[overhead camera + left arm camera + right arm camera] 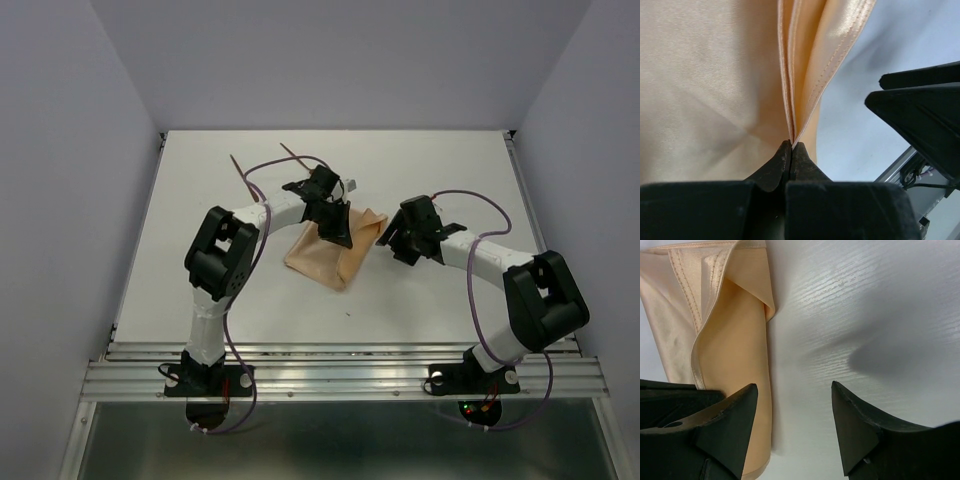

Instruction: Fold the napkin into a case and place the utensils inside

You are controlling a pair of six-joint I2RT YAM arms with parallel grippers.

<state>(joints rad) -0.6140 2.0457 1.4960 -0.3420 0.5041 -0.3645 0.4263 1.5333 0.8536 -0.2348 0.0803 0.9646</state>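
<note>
The tan napkin (325, 258) lies folded in layers at the table's middle, with its right edge lifted. My left gripper (337, 236) is shut on that lifted edge. In the left wrist view the napkin's stitched hems (805, 75) run into the closed fingertips of the left gripper (791, 145). My right gripper (392, 243) hovers just right of the napkin (735, 340), open and empty (792, 386), its left finger over the cloth's edge. Two utensils, thin reddish sticks (239, 169) (293, 152), lie at the far left of the table. No narrow case shows.
Purple cables (270, 165) loop over the table near the utensils and along the right arm. A metal rail (340, 365) borders the near edge. Walls close in on both sides. White tabletop (865, 300) lies under the right gripper.
</note>
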